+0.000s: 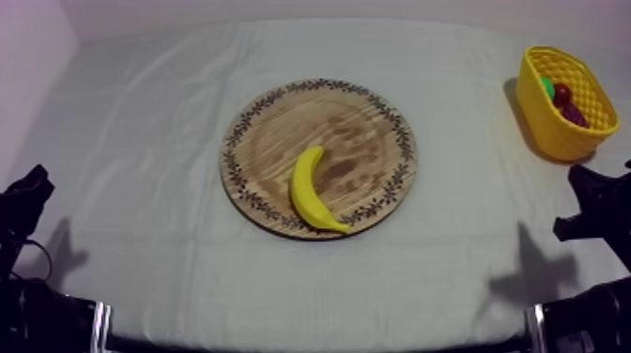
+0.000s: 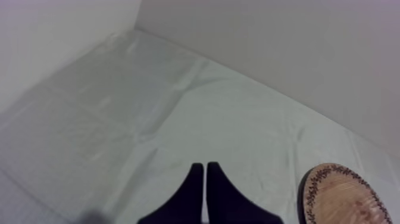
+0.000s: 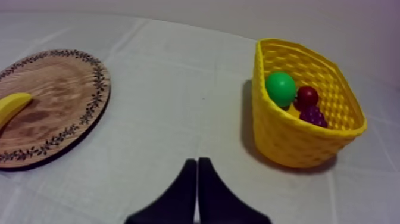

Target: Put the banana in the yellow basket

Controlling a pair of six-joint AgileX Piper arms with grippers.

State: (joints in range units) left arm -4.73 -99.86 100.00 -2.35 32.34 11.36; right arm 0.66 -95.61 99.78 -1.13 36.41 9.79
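One banana [image 1: 310,191] on one board [image 1: 366,122], maybe three fruits [image 3: 280,88] in one basket [image 3: 297,143]; left gripper [image 2: 205,168] and right gripper [image 3: 197,162] clenched.

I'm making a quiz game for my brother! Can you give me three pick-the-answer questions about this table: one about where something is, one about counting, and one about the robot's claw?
1. Where is the banana?
A. up in the air
B. on the wooden board
C. on the floor

2. How many fruits lie on the board?
A. one
B. two
C. three

3. The right gripper is:
A. wide open
B. shut on the banana
C. shut on nothing

Answers:
1 B: the banana lies on the board, near its front rim.
2 A: the banana alone lies there.
3 C: in the right wrist view its fingers lie together as a narrow wedge.
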